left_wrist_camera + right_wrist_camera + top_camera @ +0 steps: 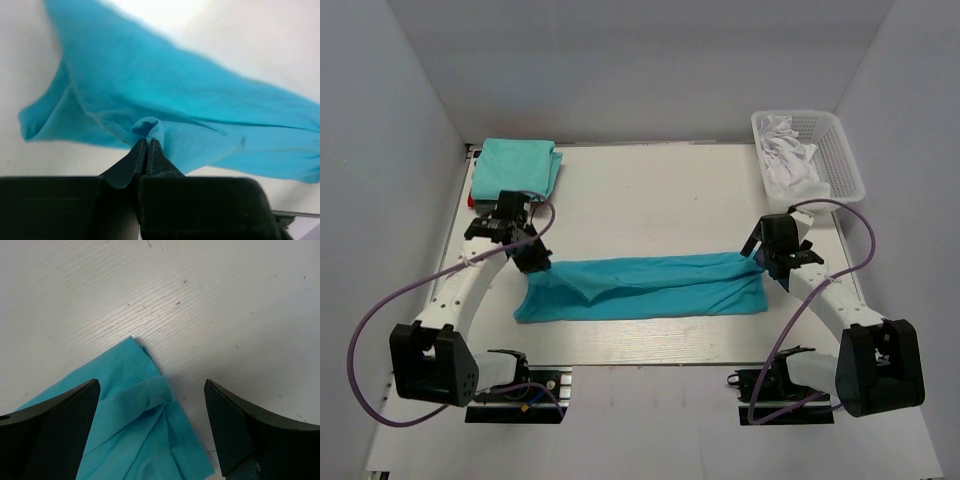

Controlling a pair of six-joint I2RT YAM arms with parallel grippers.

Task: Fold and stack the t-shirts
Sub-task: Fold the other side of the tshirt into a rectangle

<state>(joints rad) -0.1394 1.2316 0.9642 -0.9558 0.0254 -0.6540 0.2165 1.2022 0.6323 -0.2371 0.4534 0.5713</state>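
**Risks, as judged**
- The left hand's bite is small. A pull may slip it free, or lift only the top layer and open the fold.
- One end is held and the other is loose, so any drag to the left would likely skew the strip and add wrinkles.
- The right hand may close on a single layer at the stepped corner, leaving the lower layer on the table.

**Turquoise t-shirt** [640, 288]
- Lies across the middle of the table [650, 200] as a long narrow strip, folded lengthwise, running between the two hands.
- Thin, soft, matte knit with shallow diagonal creases.
- At the right corner the layered edges are slightly stepped, with a small pleat.

**Left hand** [147, 145]
- Dark fingers are pressed together on a small puckered loop at the strip's left end.

**Right hand** [151, 387]
- Fingers are spread wide and grip nothing.
- It hovers above the strip's right far corner, which lies flat on the table.

**Folded t-shirts** [520, 165]
- Paler mint-teal, in a neat rectangular pile.
- They sit at the far-left corner of the table, well apart from the strip.

**Basket** [845, 150]
- White plastic lattice, at the far right.
- It holds crumpled white cloth [788, 160].
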